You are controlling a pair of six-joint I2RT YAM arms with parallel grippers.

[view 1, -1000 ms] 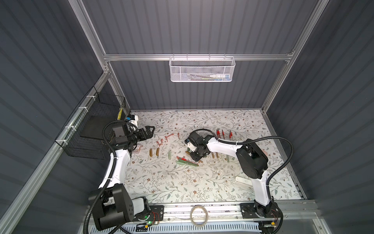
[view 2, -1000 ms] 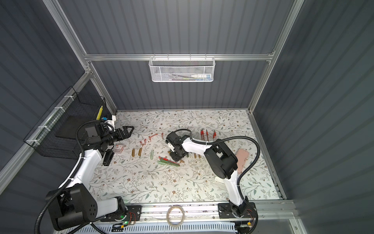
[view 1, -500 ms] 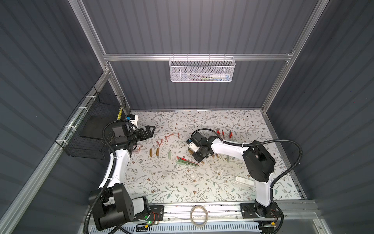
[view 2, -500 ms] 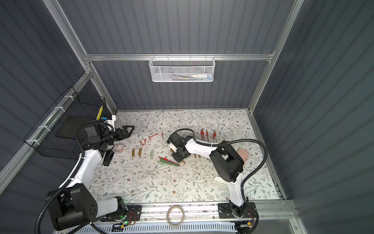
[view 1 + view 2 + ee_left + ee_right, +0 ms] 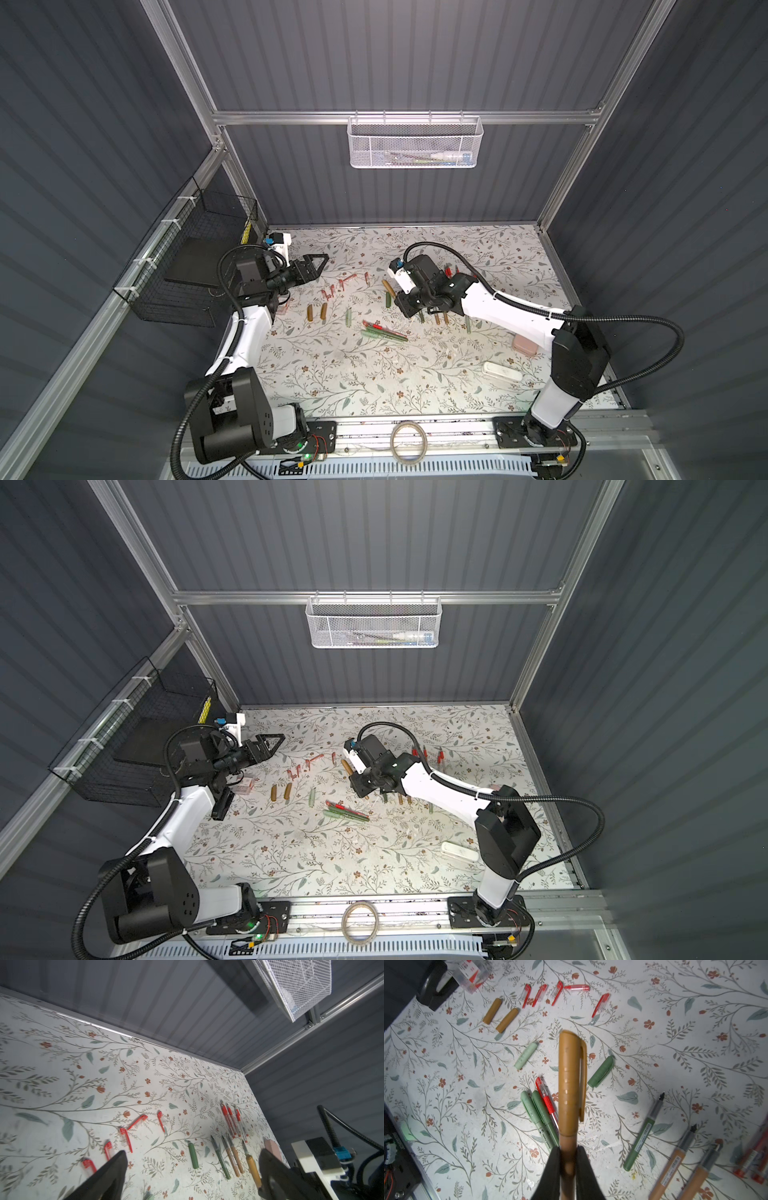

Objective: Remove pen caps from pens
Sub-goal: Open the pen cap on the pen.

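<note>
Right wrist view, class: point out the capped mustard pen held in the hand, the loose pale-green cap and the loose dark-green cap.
mustard pen (image 5: 569, 1088), right wrist view, middle of its cap.
pale-green cap (image 5: 527, 1056), right wrist view, mid-body.
dark-green cap (image 5: 601, 1072), right wrist view, mid-body.

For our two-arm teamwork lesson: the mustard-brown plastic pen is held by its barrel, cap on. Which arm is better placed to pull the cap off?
Left, probably. The left arm's fingers stand open and empty; the right arm's fingers are shut on the barrel of the mustard-brown plastic pen, capped end free.
</note>
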